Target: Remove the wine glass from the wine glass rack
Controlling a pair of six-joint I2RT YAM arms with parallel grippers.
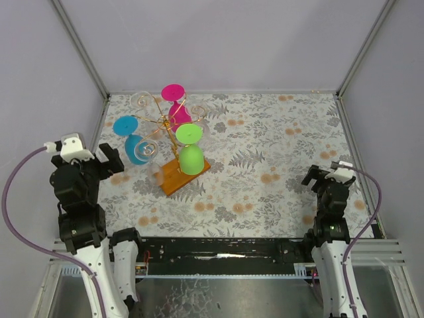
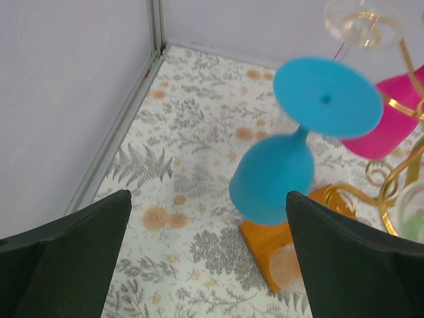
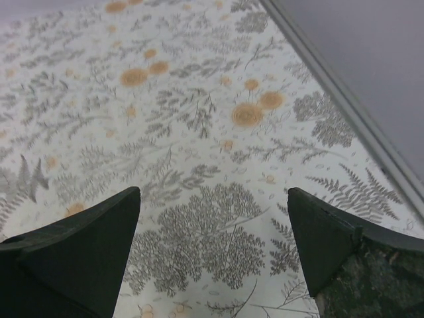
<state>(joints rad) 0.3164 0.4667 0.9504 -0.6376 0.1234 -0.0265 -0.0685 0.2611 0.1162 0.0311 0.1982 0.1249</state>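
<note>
The wine glass rack [image 1: 167, 127] is a gold wire tree on an orange-brown wooden base [image 1: 177, 176] at the back left. Blue [image 1: 134, 142], pink [image 1: 176, 106] and green [image 1: 191, 156] wine glasses hang upside down on it, along with clear ones [image 1: 141, 100]. My left gripper [image 1: 110, 160] is open and empty, left of the rack. In the left wrist view the gripper [image 2: 209, 199] faces the blue glass [image 2: 275, 173], which hangs ahead and slightly right, apart from the fingers. My right gripper [image 1: 318, 176] is open and empty at the right, over bare cloth in its wrist view [image 3: 213, 192].
A floral tablecloth [image 1: 278, 146] covers the table. Grey walls with metal corner posts [image 1: 99, 86] close in the left, back and right. In the left wrist view the wall edge [image 2: 119, 119] runs along the left, and the wooden base [image 2: 262, 242] and gold wire [image 2: 397, 175] show at right.
</note>
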